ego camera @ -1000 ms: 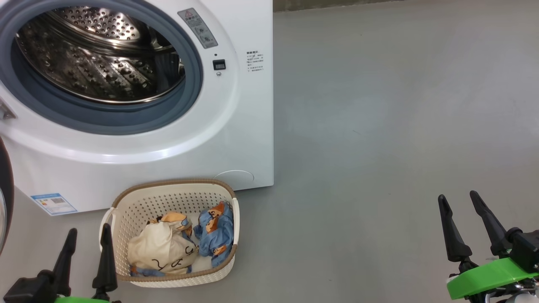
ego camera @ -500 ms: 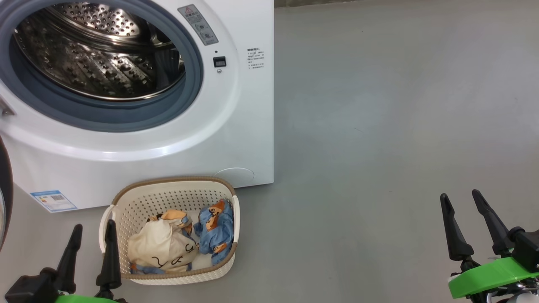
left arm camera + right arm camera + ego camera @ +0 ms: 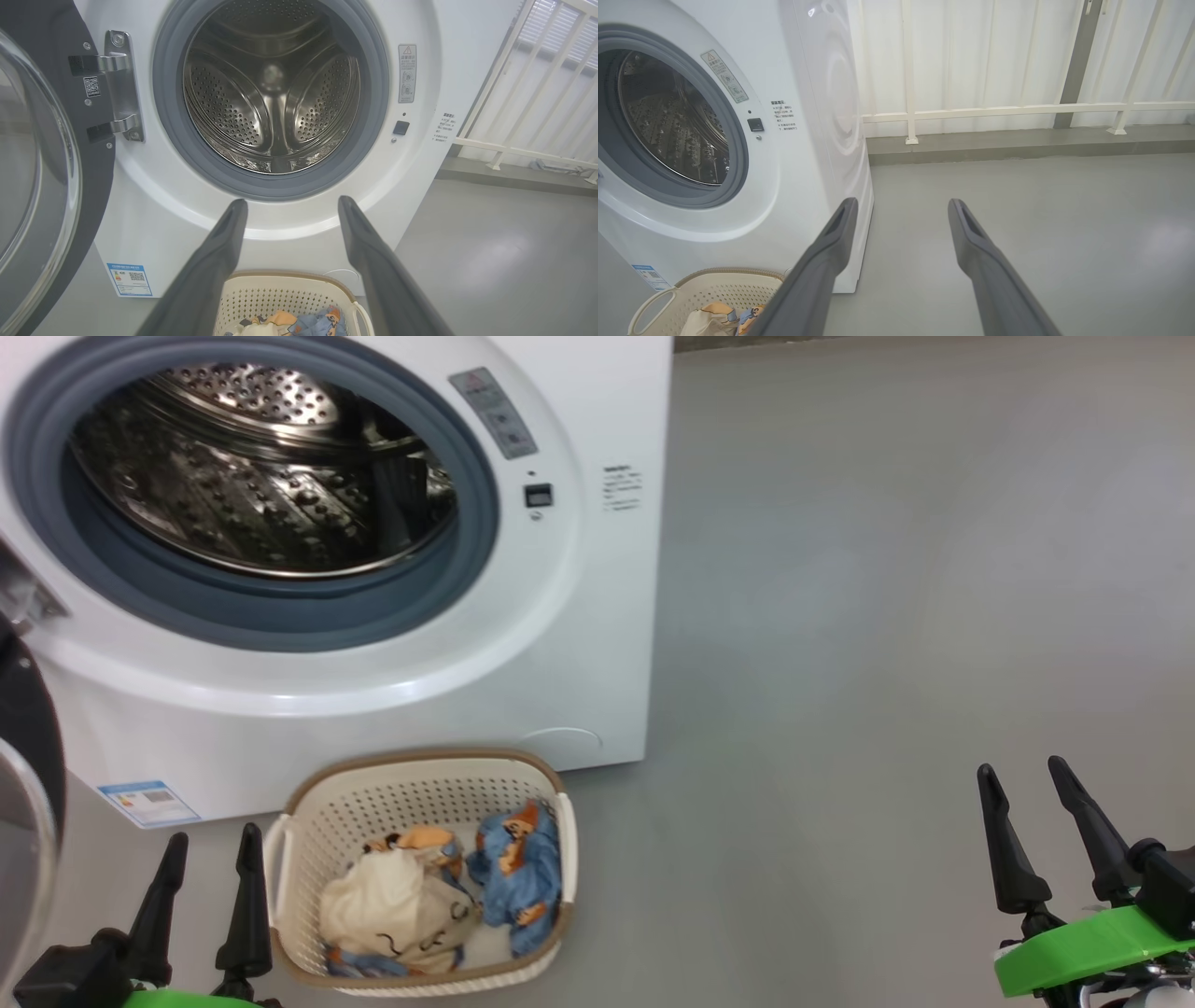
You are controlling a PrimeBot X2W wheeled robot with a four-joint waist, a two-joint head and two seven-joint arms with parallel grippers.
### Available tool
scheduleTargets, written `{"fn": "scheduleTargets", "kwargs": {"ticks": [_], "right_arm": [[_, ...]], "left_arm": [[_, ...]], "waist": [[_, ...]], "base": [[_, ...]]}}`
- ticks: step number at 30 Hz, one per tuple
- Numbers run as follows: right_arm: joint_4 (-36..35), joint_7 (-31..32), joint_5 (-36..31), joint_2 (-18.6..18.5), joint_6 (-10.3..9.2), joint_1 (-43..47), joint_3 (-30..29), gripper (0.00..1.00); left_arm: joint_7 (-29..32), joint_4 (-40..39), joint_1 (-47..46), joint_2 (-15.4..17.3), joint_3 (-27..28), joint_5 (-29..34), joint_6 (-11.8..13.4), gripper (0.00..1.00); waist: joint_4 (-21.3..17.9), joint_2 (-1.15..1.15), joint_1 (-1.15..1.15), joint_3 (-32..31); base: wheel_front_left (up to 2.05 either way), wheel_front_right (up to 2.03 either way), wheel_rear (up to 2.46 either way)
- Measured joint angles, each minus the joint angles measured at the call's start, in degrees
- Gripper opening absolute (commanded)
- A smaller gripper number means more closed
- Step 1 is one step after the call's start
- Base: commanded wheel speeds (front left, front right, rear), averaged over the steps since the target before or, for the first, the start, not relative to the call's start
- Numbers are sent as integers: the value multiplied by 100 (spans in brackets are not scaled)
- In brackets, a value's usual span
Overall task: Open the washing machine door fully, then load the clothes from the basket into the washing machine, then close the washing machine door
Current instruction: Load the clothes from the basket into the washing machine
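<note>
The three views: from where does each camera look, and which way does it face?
Head view: from the head, down at the washing machine, the basket, left gripper and right gripper.
Left wrist view: along its own fingers into the drum.
Right wrist view: along its own fingers toward the floor and railing.
Shared: all show the basket.

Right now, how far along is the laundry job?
Done: the washing machine door stands swung wide open, and the drum is empty. In hand: nothing; the left gripper, beside the basket, and the right gripper are open and empty. Left: the clothes lie in the basket, so loading and closing the door remain.
</note>
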Motion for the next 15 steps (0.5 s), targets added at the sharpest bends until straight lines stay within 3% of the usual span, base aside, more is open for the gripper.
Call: {"fn": "scheduleTargets", "kwargs": {"ticks": [8, 15], "right_arm": [[0, 0, 0, 53, 0, -2, 7, 100], [0, 0, 0, 76, 0, -8, 3, 100]], "left_arm": [[0, -12, -8, 9, -11, 3, 0, 100], [0, -37, -12, -18, -16, 21, 1, 100]], "waist": [[-8, 0, 0, 13], [-10, 0, 0, 31]], "base": [[30, -166, 136], [2, -28, 26]]}}
